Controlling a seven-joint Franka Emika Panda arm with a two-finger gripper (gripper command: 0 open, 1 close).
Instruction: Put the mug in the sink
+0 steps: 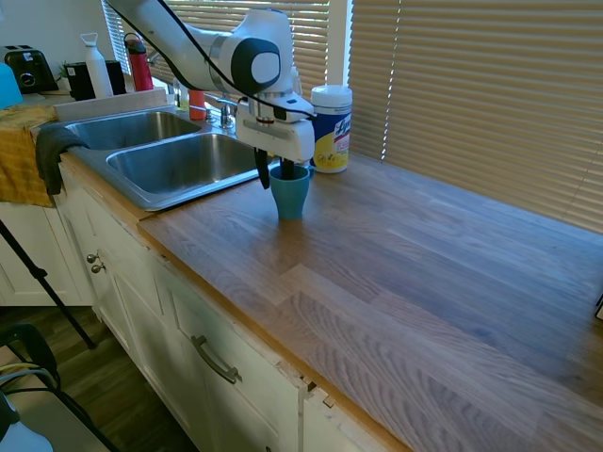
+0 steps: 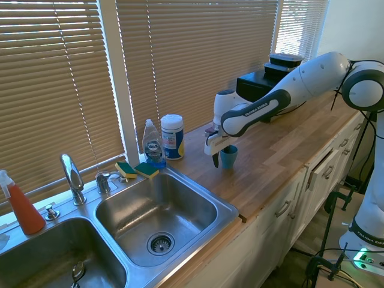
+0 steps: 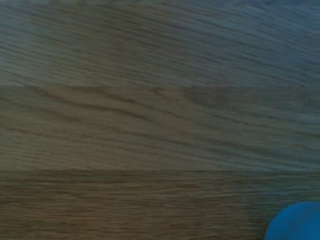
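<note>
Mug [image 1: 290, 193] upright on worktop [image 1: 405, 273] just beside sink [image 1: 174, 165], end effector [image 1: 274, 172] spread open astride its rim, one finger inside, one outside; closing would catch the thin wall.

Mug [image 3: 295, 222] — a blurred blue patch — cut by frame's edge.

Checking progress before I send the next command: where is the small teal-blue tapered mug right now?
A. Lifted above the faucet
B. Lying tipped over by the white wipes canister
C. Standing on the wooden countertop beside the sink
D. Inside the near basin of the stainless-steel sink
C: the small teal-blue tapered mug stands upright on the wooden countertop, outside the stainless-steel sink, with the gripper at its rim.
</note>
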